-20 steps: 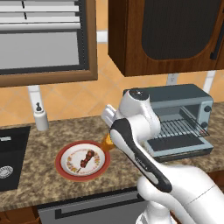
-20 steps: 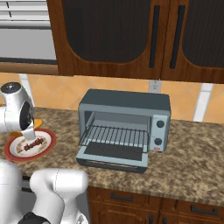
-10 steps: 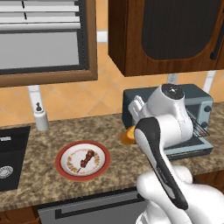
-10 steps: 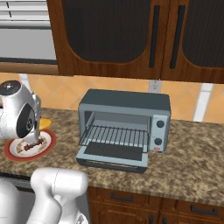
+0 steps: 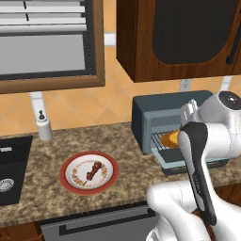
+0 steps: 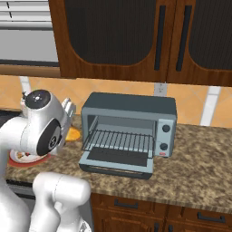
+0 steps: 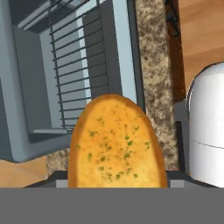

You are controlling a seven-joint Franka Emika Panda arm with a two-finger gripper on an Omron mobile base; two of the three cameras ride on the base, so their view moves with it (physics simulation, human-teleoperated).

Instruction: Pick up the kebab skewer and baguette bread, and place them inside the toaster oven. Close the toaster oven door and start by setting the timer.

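Observation:
My gripper (image 5: 176,137) is shut on the baguette bread (image 5: 169,139), a golden-orange piece flecked with green (image 7: 116,144). I hold it in the air just left of the toaster oven (image 6: 131,106) and in front of its mouth. The toaster oven door (image 6: 118,158) hangs open and flat, with the wire rack (image 6: 120,138) bare behind it. In the hand view the rack (image 7: 72,65) and door frame (image 7: 127,52) lie beyond the bread. The kebab skewer (image 5: 93,170) rests on a red-rimmed plate (image 5: 70,181) to the left on the counter.
Two knobs (image 6: 166,129) sit on the oven's right side. A dark sink (image 5: 9,174) and a white soap dispenser (image 5: 44,126) are at the far left. Dark wooden cabinets (image 6: 136,36) hang above the oven. My own arm (image 5: 200,179) blocks the oven's right half in the left base view.
The arm has swung right from above the plate to the oven's open front, carrying the baguette bread. The skewer stays on the plate.

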